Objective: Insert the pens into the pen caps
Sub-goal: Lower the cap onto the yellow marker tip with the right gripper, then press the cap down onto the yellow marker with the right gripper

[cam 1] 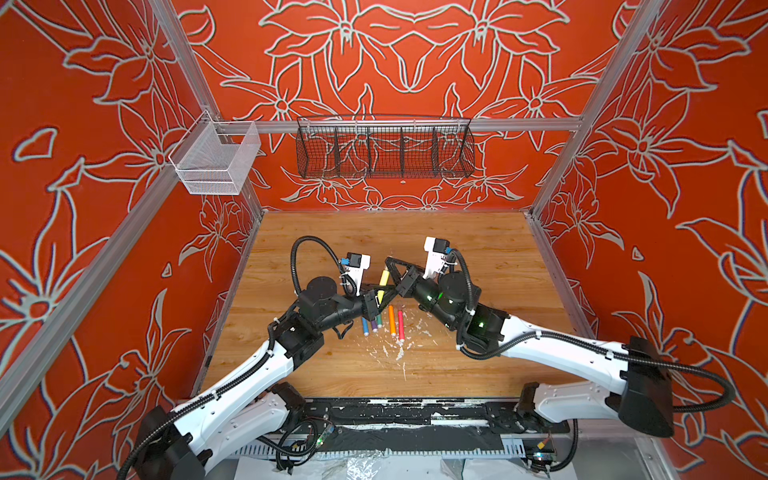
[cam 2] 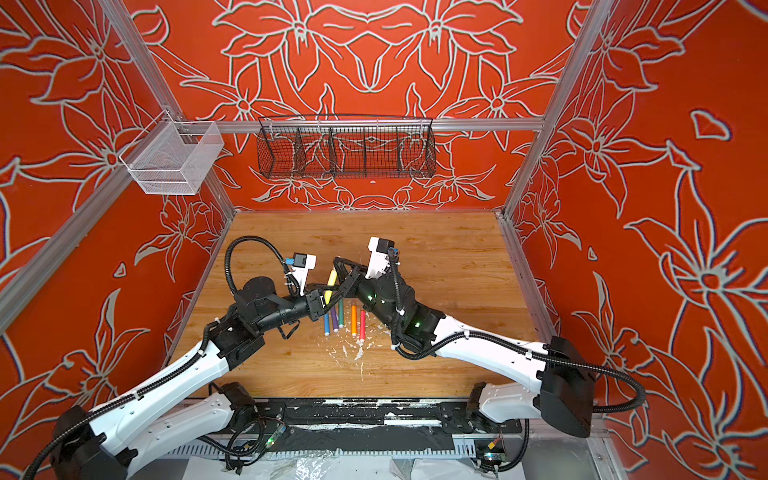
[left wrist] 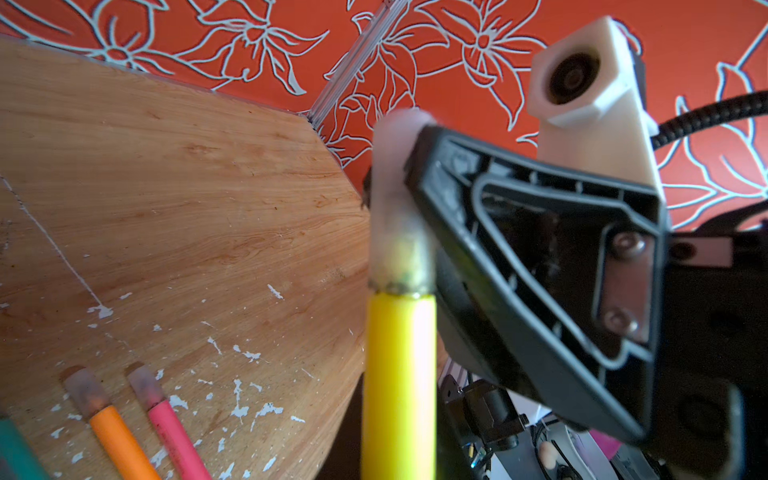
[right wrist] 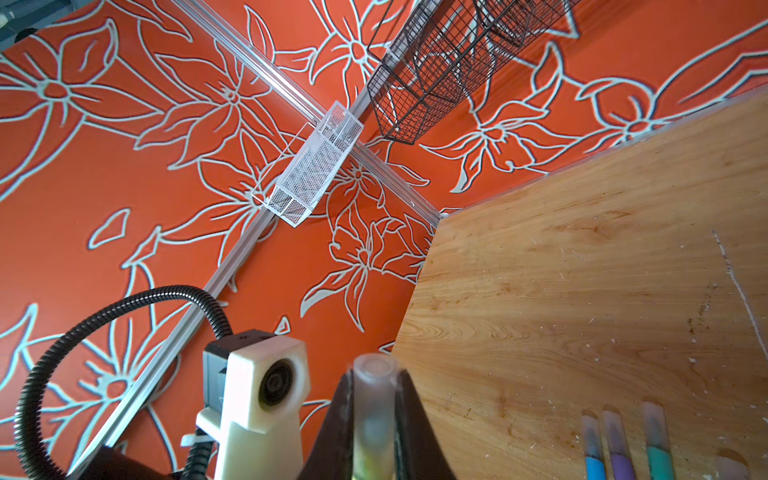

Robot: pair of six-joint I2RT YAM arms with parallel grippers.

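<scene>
Two grippers shared the yellow pen [cam 1: 383,281]: the left gripper [cam 1: 377,300] pinched its near end, its long axis ran front-to-back, tip pointing rearward into the clear cap [left wrist: 398,199], which the right gripper [right wrist: 374,399] squeezed. Five capped pens [cam 1: 392,320] lay parallel near its held end.

We see a robot laboratory cell: aluminium frame rails [cam 1: 519,124] enclose a wooden tabletop [cam 1: 478,232] between orange flower-patterned walls [cam 1: 83,104], with wire baskets [cam 1: 384,151] hung behind two mounted robot arms [cam 1: 249,374].
</scene>
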